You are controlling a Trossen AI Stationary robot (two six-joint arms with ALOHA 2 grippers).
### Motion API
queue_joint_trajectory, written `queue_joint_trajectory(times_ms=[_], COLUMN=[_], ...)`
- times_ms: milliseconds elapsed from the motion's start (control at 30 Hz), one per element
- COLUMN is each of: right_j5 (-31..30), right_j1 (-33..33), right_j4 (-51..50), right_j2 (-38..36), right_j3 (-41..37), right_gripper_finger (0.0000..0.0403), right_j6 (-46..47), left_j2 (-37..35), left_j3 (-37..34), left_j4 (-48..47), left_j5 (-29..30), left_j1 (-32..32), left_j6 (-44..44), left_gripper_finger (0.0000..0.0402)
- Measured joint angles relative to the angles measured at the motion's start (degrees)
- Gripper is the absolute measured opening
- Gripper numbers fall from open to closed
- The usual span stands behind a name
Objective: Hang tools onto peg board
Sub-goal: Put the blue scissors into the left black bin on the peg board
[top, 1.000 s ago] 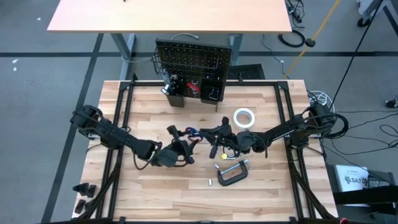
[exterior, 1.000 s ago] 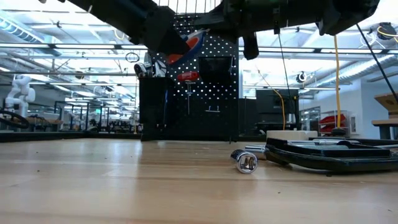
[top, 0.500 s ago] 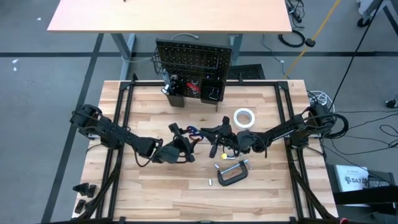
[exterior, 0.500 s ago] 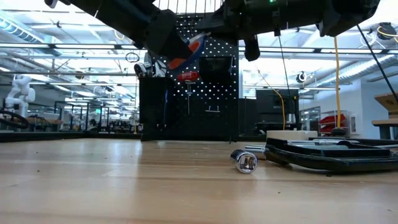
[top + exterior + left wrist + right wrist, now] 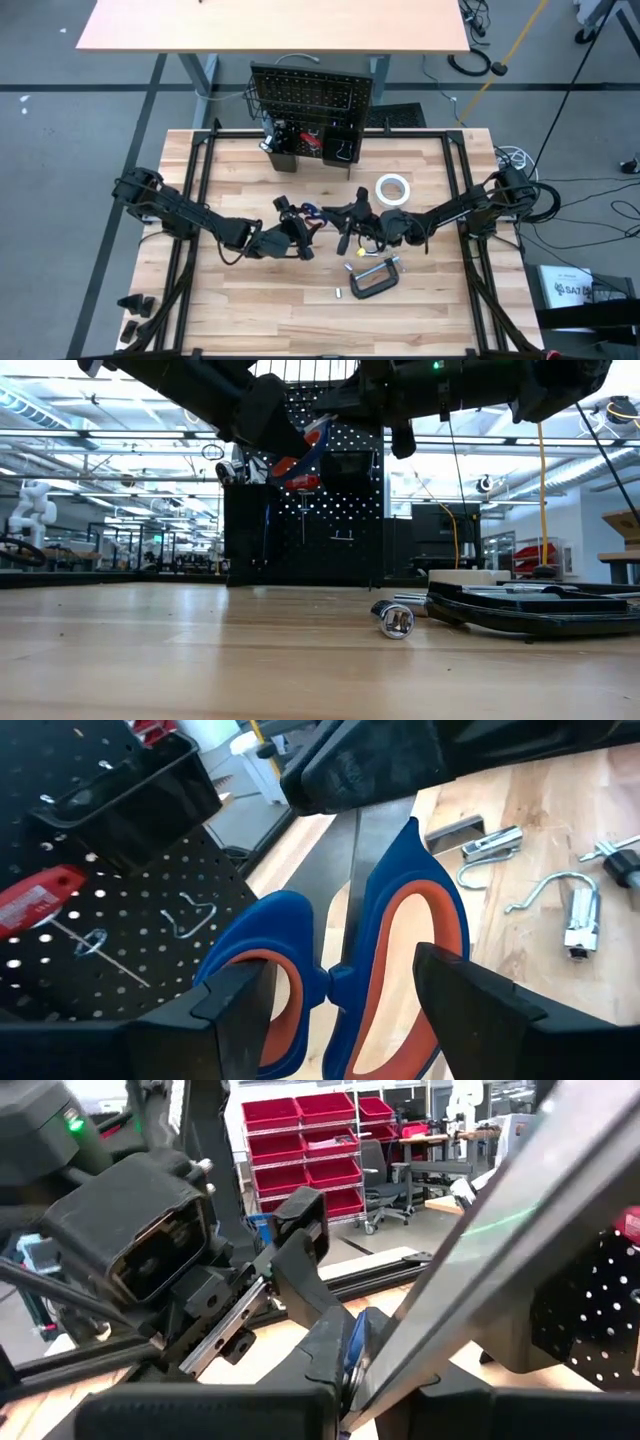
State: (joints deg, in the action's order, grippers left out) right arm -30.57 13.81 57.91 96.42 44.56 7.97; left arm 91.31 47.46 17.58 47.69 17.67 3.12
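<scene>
The blue-and-orange-handled scissors [image 5: 311,214] hang in the air over the table's middle, between my two arms. My right gripper [image 5: 343,218] is shut on their blades. My left gripper [image 5: 340,965] is open, one finger on each side of the two handle loops [image 5: 400,930]; whether a finger touches a loop cannot be told. The peg board [image 5: 310,98] stands upright at the far edge, with a red screwdriver [image 5: 35,900] hanging on it. My right gripper pinches the scissors' closed silver blades [image 5: 358,845] between its two fingers, a little beyond the handles. It comes in level from the table's right, and the handles point away toward the left arm. The scissors are lifted clear of the table.
A black C-clamp [image 5: 373,278] lies on the table near the right arm, and a small silver piece [image 5: 338,293] lies beside the clamp. The white tape roll [image 5: 392,189] lies farther back. A black bin hangs on the peg board.
My left gripper has gone a little toward the table's right and far side, up to the scissors' handles, and has rolled slightly. The right gripper has stayed where it was, but the scissors' handles have tipped down a little.
</scene>
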Motion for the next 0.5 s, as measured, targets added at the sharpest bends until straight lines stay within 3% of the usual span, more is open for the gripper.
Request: queue_joint_trajectory(times_ms=[200,400,500], right_j5=[-0.99,1.1,-0.35], right_j1=[0.16,-0.62,-0.55], right_j4=[-1.75,-0.17,-0.49], right_j2=[-0.09,-0.09,-0.09], right_j3=[0.01,0.07,0.07], right_gripper_finger=[0.0018,0.0018,0.0018], right_j6=[-4.2,1.14,3.78], left_j2=[0.13,0.13,0.13], left_j3=[0.0,0.17,0.22], left_j4=[-0.81,-1.28,-1.35], left_j5=[-1.07,4.31,3.84], left_j1=[-0.15,0.13,0.2], left_j6=[-1.38,-1.51,-1.55], left_gripper_finger=[0.0246,0.0246,0.0246])
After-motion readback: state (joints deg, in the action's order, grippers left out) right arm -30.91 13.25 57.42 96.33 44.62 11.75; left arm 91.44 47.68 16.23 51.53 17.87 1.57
